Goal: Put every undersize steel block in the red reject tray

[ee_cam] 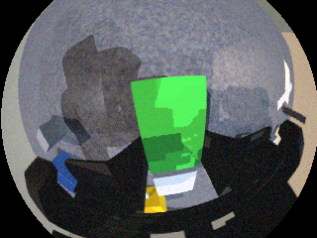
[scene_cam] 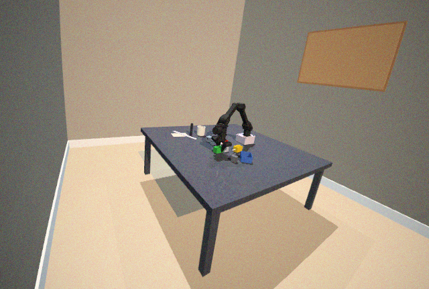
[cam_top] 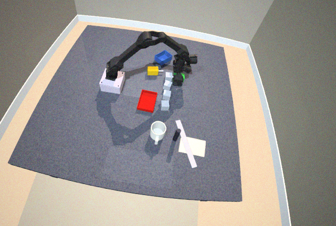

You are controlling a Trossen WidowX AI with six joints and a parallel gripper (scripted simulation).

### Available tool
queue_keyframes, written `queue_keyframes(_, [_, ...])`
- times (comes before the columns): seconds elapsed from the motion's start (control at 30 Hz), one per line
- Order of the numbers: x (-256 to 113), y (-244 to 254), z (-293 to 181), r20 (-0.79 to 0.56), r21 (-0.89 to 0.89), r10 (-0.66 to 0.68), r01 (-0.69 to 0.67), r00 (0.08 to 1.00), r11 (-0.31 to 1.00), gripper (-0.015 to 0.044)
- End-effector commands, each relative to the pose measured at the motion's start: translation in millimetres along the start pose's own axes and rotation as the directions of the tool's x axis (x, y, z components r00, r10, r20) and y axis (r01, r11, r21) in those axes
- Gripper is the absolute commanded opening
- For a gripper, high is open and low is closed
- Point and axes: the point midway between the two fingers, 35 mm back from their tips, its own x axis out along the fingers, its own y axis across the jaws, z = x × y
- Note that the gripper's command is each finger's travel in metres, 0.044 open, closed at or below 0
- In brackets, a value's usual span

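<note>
The green GO gauge (cam_top: pixel 182 77) (scene_cam: pixel 217 149) (ee_cam: pixel 170 121) is held in the part-open jaws (cam_top: pixel 179 78) (scene_cam: pixel 221 147), just beside the end steel block (cam_top: pixel 168 76) (ee_cam: pixel 174 183) of a row of four; whether its pin has entered cannot be told. The red reject tray (cam_top: pixel 147 100) holds no block, so sorting, setting down and withdrawing apparently all remain.

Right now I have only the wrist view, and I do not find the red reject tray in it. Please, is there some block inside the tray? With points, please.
Observer: No, the top view shows no block in the red reject tray (cam_top: pixel 147 100) (scene_cam: pixel 226 141).
Operator: Thank you. And how many steel blocks are standing in the row beside it?
Observer: Four steel blocks (cam_top: pixel 166 94) (scene_cam: pixel 209 138) (ee_cam: pixel 175 183) make up that row in the top view.
</note>
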Motion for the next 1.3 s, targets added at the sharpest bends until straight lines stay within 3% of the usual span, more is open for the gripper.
queue_keyframes(0.0, [-3, 1, 7, 0.016, -0.001, 0.001, -0.001, 1.0, 1.0, 0.0])
queue_keyframes(1.27, [-4, 0, 17, 0.017, -0.001, 0.001, -0.001, 1.0, 1.0, 0.0])
